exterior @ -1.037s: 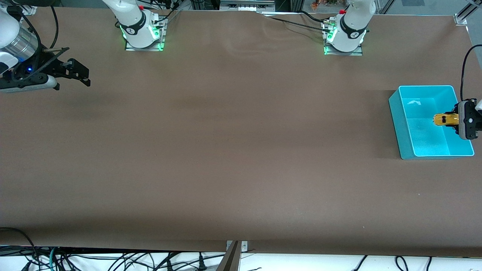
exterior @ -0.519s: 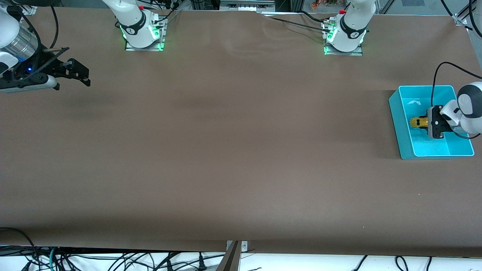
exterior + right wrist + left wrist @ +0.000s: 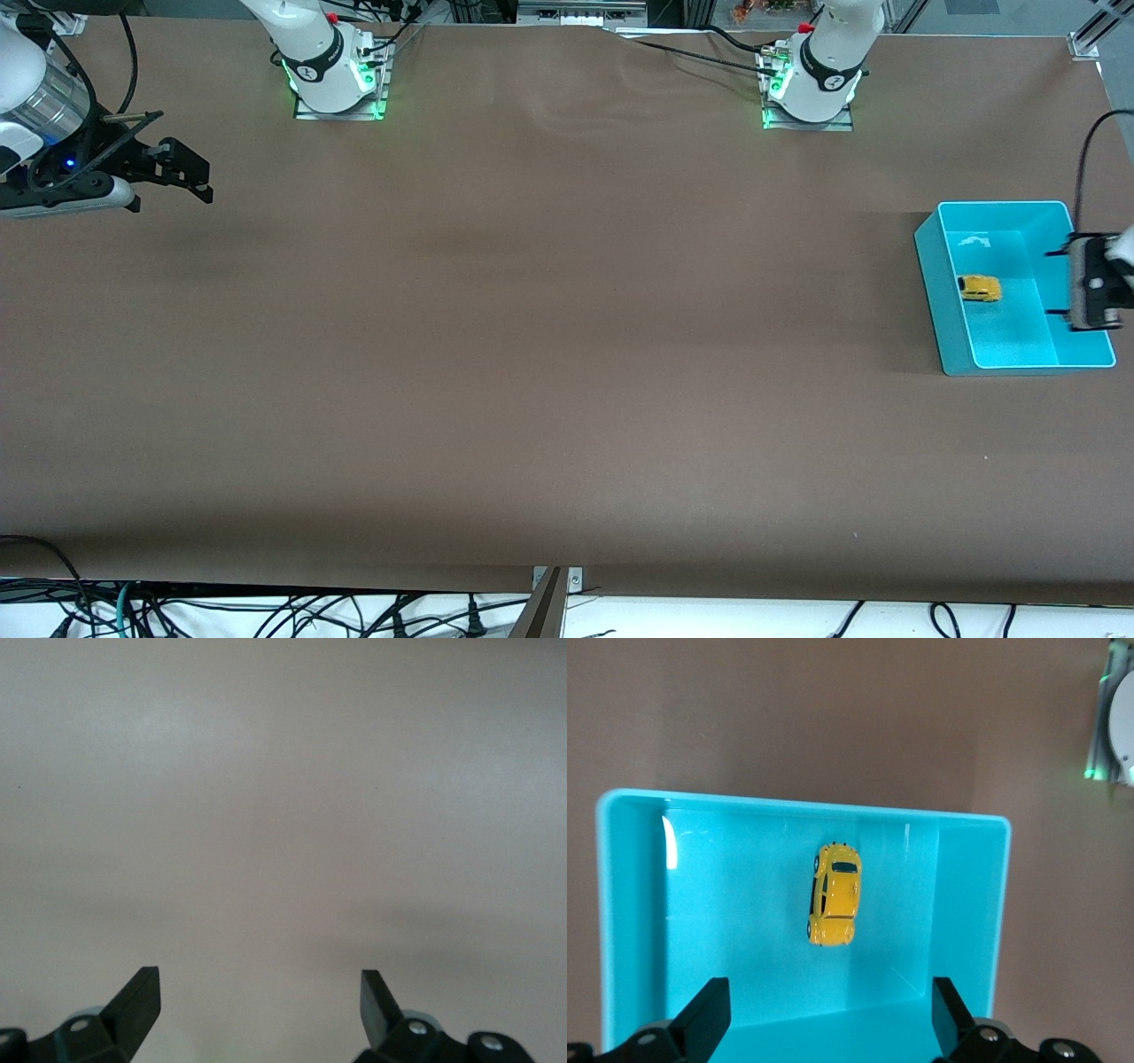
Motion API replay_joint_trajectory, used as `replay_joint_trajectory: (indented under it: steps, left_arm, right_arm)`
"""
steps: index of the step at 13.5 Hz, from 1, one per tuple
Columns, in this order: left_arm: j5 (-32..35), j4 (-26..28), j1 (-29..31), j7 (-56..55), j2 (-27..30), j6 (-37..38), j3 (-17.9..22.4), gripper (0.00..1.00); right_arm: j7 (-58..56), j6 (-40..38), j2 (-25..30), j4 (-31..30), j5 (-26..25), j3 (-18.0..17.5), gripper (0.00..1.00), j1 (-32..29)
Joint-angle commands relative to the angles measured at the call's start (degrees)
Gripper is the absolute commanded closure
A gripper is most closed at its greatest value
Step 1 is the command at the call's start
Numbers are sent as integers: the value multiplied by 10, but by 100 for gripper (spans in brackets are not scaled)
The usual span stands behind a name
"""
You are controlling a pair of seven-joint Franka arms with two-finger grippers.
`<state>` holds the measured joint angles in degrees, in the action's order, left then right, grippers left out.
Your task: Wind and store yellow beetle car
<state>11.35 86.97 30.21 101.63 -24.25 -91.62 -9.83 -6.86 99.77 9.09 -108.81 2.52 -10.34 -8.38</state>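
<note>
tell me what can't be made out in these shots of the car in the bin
- Yellow beetle car, front view: too small to show wheels or any winding part; the left wrist view shows it only from above.
- Left gripper, front view: its arm is cut off by the frame edge, over the teal bin.
- Right gripper: the front view's edge cuts off its arm; its wrist view shows only the fingertips over the bare table.

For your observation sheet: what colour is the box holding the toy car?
Turquoise; the box shows best in the left wrist view.
</note>
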Motion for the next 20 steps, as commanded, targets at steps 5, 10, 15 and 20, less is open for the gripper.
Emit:
replay_joint_trajectory:
  steps: [5,10,15,20]
  left_arm:
    - [-49,-121,-82,-327,-5,123,-20,0]
    - [-103,-120,-87,-543,21,122,-56,0]
    - [-110,31,-214,-812,159,28,31,0]
    - [-149,129,-296,-996,241,-82,97,0]
  right_arm:
    - [1,-9,10,3,9,3,0,3]
    - [-1,-8,11,3,9,3,0,4]
    - [-3,-9,12,3,8,3,0,4]
    - [-3,-9,12,3,8,3,0,4]
